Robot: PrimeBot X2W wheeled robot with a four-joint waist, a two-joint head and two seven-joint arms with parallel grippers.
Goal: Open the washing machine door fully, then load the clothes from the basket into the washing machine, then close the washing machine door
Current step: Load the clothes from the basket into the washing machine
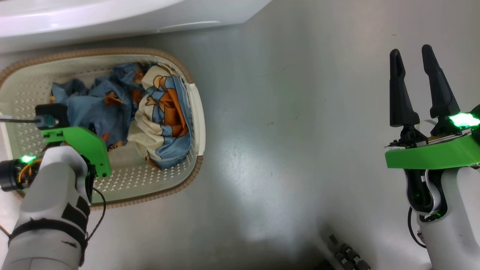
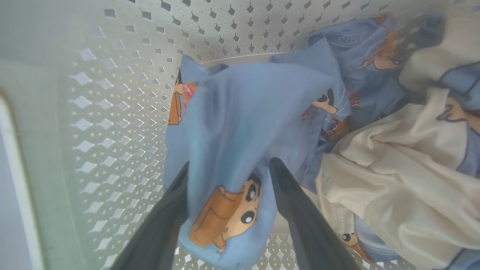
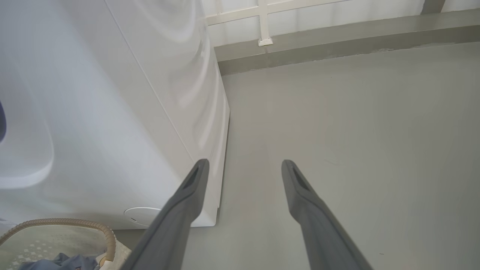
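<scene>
My left gripper [image 2: 229, 164] sits in the small cream-white perforated plastic basket [image 2: 120, 112], jaws wide astride a fold of soft light-blue cartoon-print clothes [image 2: 247, 112], ready to pinch; I hold the right gripper [image 1: 410, 50] spread, empty, clear over the grey floor [image 1: 281, 112].

Pale grey-white left forearm [image 1: 52, 187] wrapped in black straps [image 1: 48, 227], thin black cable [image 1: 100, 210] looping beside it, white right forearm [image 1: 457, 217], bright green bracket [image 1: 88, 144] at each wrist, small glowing green lights [image 1: 464, 120], right gripper [image 1: 410, 50] and left gripper [image 2: 230, 164] each with two long tapering dark fingers
</scene>
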